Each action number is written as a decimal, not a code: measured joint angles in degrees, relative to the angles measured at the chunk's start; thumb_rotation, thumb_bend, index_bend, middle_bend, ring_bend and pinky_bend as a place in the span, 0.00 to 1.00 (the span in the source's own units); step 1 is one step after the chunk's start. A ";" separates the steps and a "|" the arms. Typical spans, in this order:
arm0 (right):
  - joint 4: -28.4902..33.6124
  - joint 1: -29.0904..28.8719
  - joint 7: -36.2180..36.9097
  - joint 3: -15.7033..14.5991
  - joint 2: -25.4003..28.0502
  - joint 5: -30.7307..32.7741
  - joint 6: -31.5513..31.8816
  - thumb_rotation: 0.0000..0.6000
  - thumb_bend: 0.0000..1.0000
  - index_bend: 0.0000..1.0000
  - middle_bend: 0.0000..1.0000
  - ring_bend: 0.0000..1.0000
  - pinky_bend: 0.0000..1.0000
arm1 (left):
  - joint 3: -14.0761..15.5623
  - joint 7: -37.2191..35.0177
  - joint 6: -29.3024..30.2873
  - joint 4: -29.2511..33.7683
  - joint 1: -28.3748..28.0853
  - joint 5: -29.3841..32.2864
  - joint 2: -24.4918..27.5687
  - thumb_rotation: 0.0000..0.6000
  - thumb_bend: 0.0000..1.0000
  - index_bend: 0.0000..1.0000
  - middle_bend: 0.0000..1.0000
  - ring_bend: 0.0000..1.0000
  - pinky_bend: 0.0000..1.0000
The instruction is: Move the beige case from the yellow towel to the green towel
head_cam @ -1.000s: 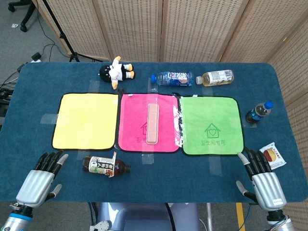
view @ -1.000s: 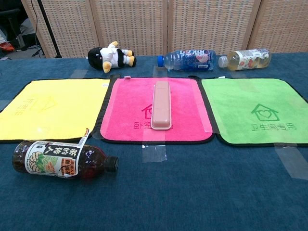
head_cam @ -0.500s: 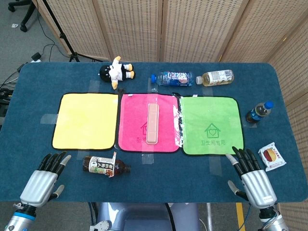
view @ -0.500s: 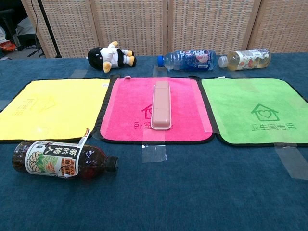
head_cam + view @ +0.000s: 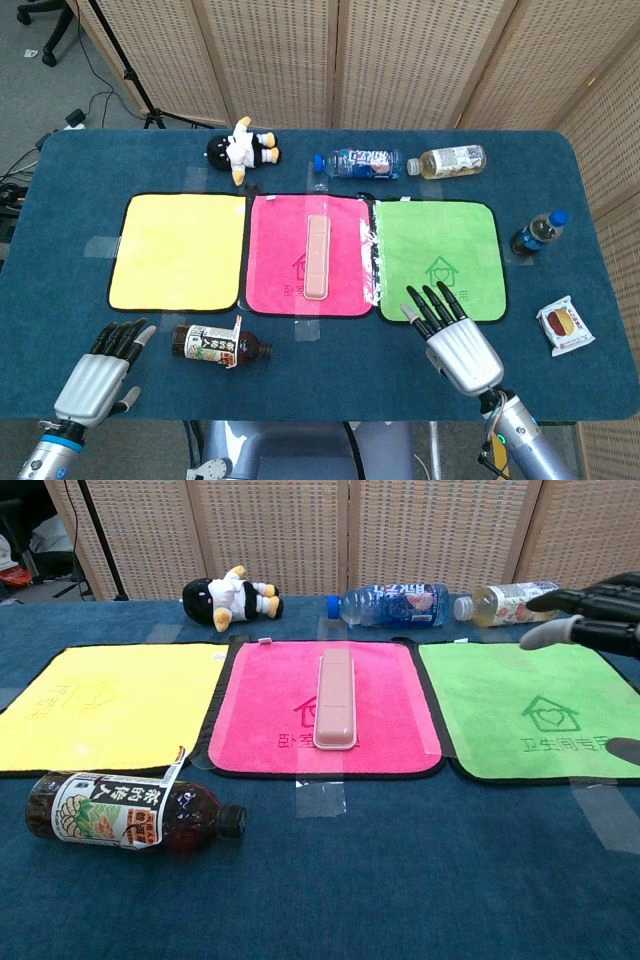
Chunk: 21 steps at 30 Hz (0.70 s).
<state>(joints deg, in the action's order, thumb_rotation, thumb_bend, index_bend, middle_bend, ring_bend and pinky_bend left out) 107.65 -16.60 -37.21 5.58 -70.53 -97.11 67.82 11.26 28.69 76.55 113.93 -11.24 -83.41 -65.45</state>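
The beige case (image 5: 318,256) (image 5: 335,697) lies lengthwise on the pink towel (image 5: 278,250) (image 5: 390,715), which sits between the bare yellow towel (image 5: 178,250) (image 5: 110,705) and the green towel (image 5: 435,235) (image 5: 500,705). My right hand (image 5: 455,340) hovers over the green towel's near edge with its fingers spread and holds nothing. In the chest view its fingertips (image 5: 590,615) show at the right edge. My left hand (image 5: 100,375) is open near the table's front left, well away from the case.
A dark tea bottle (image 5: 218,345) (image 5: 130,810) lies in front of the yellow towel. At the back lie a plush toy (image 5: 243,149), a water bottle (image 5: 358,163) and a yellow drink bottle (image 5: 452,160). A cola bottle (image 5: 538,233) and a snack packet (image 5: 565,325) sit at the right.
My right hand has moved left and forward from the front right corner to the green towel's near edge, entering the chest view. The left hand barely shifted. The case stayed put.
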 measured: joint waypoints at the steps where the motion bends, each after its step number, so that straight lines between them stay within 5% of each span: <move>1: 0.15 -0.88 -1.38 0.64 -0.50 0.83 -1.08 1.00 0.36 0.13 0.02 0.00 0.00 | -0.17 -0.26 -0.46 -0.31 -0.08 0.26 -0.20 1.00 0.30 0.00 0.00 0.00 0.02; 16: -3.06 -16.96 -21.16 9.01 -12.44 17.60 -13.59 1.00 0.37 0.13 0.02 0.00 0.00 | -2.41 -5.01 -2.45 -2.95 -0.22 0.70 -0.53 1.00 0.31 0.00 0.00 0.00 0.02; 21: -5.88 -21.89 -26.17 9.92 -15.09 21.62 -15.98 1.00 0.48 0.13 0.02 0.00 0.00 | -2.98 -6.73 -3.46 -3.70 -0.36 1.19 -0.27 1.00 0.31 0.00 0.00 0.00 0.02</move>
<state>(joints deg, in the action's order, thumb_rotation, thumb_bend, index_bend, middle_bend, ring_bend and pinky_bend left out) 101.77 -38.49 -63.38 15.51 -85.63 -75.48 51.84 8.27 21.95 73.09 110.23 -11.60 -82.22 -65.72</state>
